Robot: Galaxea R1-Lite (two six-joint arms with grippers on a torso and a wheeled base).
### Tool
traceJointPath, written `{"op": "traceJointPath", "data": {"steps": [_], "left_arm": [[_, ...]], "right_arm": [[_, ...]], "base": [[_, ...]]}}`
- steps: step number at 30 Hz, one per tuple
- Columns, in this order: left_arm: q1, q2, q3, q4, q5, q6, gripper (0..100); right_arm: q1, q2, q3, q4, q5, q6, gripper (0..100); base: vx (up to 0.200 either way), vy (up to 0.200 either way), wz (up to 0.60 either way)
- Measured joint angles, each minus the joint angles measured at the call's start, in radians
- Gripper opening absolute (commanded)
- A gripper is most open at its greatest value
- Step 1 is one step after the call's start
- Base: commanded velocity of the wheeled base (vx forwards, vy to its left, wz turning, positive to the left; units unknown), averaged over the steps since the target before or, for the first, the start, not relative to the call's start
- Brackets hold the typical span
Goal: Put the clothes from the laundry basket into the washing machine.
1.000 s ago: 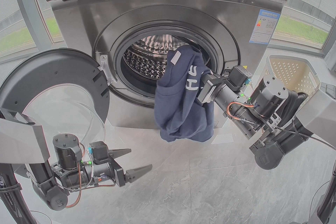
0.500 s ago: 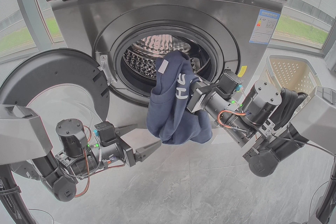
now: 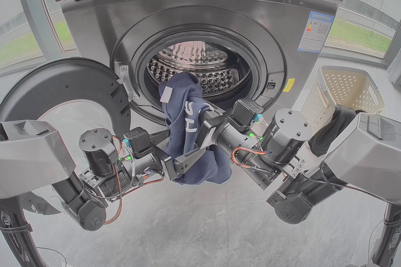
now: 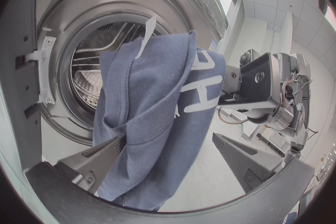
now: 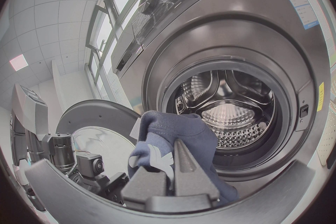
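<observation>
Navy sweatshirt (image 3: pixel 186 113) hung pinched in my right fingers (image 5: pixel 189 172) before the washing machine (image 3: pixel 292 21); my left fingers (image 3: pixel 190 158) gaped wide around its folds.

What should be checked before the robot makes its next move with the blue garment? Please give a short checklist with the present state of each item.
1. The door swung clear of the opening: ok.
2. The drum mouth free of obstruction: ok.
3. The right gripper shut on the navy garment: ok.
4. Garment inside the drum: not ok; it hangs outside, before the lower rim.
5. The left gripper open, one finger on each side of the hanging cloth: ok.
6. The laundry basket emptied: cannot tell; the right arm hides part of it.
</observation>
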Motion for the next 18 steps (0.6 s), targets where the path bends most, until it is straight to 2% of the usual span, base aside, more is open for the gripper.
{"op": "traceJointPath", "data": {"steps": [6, 12, 18], "left_arm": [[-0.021, 0.04, -0.022, 0.0, 0.008, -0.004, 100], [-0.029, 0.103, -0.109, 0.0, 0.068, -0.006, 100], [-0.032, 0.178, -0.184, 0.0, 0.089, -0.011, 100]], "right_arm": [[0.009, 0.016, -0.013, 0.001, -0.003, 0.004, 0], [0.021, 0.02, -0.014, 0.001, -0.031, 0.011, 0], [0.044, 0.021, -0.01, 0.001, -0.048, 0.02, 0]], "base": [[0.0, 0.0, 0.0], [0.0, 0.0, 0.0], [0.0, 0.0, 0.0]]}}
